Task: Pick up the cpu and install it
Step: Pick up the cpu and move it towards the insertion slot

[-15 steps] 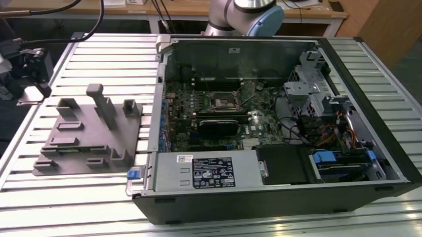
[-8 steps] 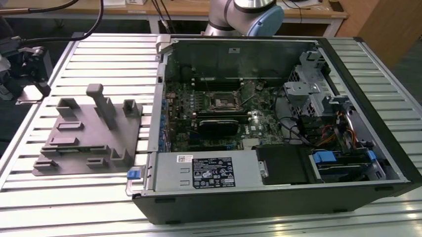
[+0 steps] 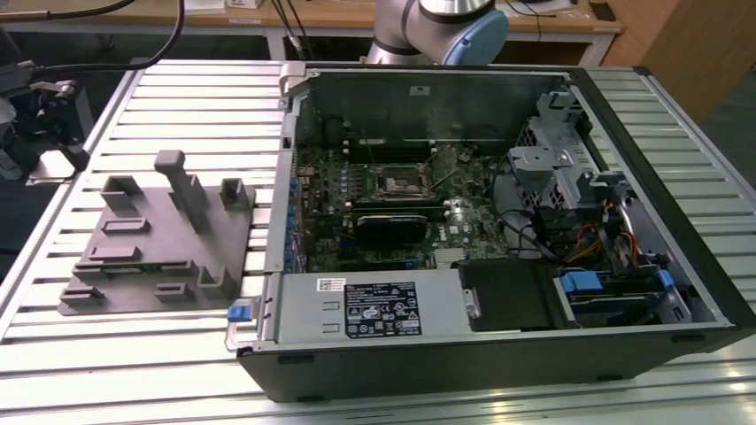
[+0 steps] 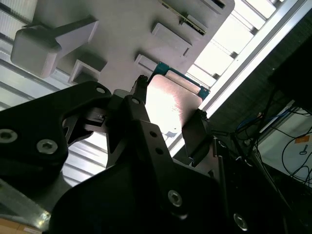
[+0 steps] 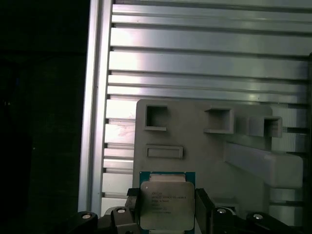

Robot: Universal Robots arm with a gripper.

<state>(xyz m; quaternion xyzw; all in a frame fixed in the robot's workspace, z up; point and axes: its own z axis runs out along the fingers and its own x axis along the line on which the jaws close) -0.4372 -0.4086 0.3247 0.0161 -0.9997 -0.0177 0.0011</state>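
The cpu (image 5: 166,204) is a small square chip with a silvery top and a green rim, and in both wrist views it sits between my gripper's two black fingers. My gripper (image 5: 166,207) is shut on the cpu (image 4: 170,100), one finger (image 4: 139,95) on each of two opposite edges. The chip hangs well above the grey fixture (image 5: 195,141), which lies on the slatted table. In the exterior view the dark socket (image 3: 402,184) with its metal frame sits in the middle of the motherboard, inside the open computer case (image 3: 661,292).
The grey fixture (image 3: 154,239) with its upright posts lies on the table at the exterior view's left, beside the case. A silver box with a white label (image 3: 372,305) fills the left part of the case's near edge. The arm's base (image 3: 437,27) stands behind the case.
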